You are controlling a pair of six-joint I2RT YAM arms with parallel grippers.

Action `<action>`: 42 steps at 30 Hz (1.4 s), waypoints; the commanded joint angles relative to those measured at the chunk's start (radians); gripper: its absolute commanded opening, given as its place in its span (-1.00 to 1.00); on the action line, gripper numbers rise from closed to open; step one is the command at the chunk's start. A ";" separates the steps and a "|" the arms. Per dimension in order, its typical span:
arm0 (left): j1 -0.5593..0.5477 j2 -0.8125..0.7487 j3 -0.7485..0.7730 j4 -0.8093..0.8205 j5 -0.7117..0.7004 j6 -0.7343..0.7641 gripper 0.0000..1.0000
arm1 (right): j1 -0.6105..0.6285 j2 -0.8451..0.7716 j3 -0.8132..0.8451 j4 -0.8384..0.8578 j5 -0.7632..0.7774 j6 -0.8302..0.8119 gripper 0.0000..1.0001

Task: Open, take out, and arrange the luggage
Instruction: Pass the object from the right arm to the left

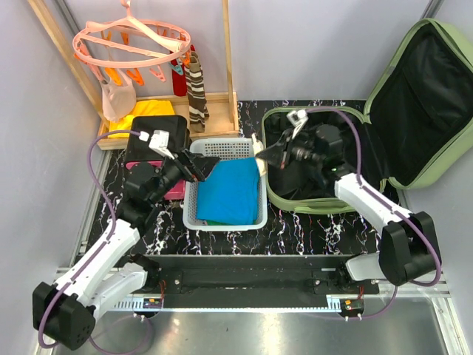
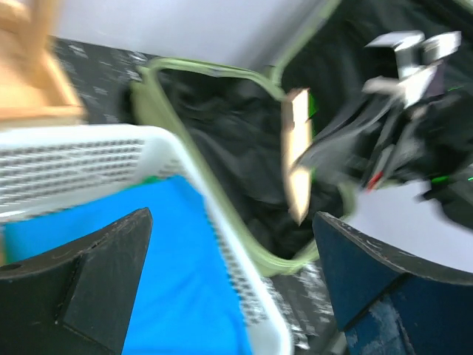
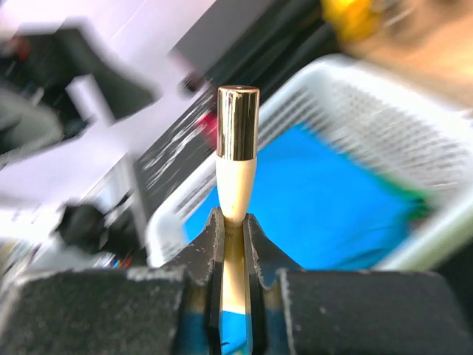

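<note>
We see the open luggage (image 1: pixel 425 103) at 2 o'clock on the bench (image 1: pixel 310 229), right jaws clamped on a gold-capped cream tube (image 3: pixel 236 148), left jaws apart over the basket (image 1: pixel 222 224).

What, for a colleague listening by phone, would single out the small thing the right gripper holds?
Find the open green suitcase on the right. Between its left rim and the white basket, the right gripper pinches a slim cream tube. Only it has a shiny gold cap.
</note>
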 commanded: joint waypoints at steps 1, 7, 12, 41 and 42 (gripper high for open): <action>-0.025 0.028 -0.024 0.261 0.051 -0.138 0.87 | 0.078 -0.012 -0.042 0.179 -0.118 0.046 -0.78; -0.067 0.135 -0.005 0.281 0.031 -0.171 0.79 | 0.161 -0.021 -0.079 0.181 -0.117 0.038 -0.78; -0.108 0.233 0.012 0.352 0.074 -0.207 0.63 | 0.183 -0.005 -0.087 0.174 -0.106 0.035 -0.78; -0.200 0.364 0.073 0.363 0.054 -0.198 -0.72 | 0.247 0.034 -0.003 -0.115 -0.054 -0.170 -0.70; -0.200 0.367 0.075 0.353 0.055 -0.198 -0.80 | 0.247 0.034 -0.003 -0.123 -0.049 -0.175 -0.68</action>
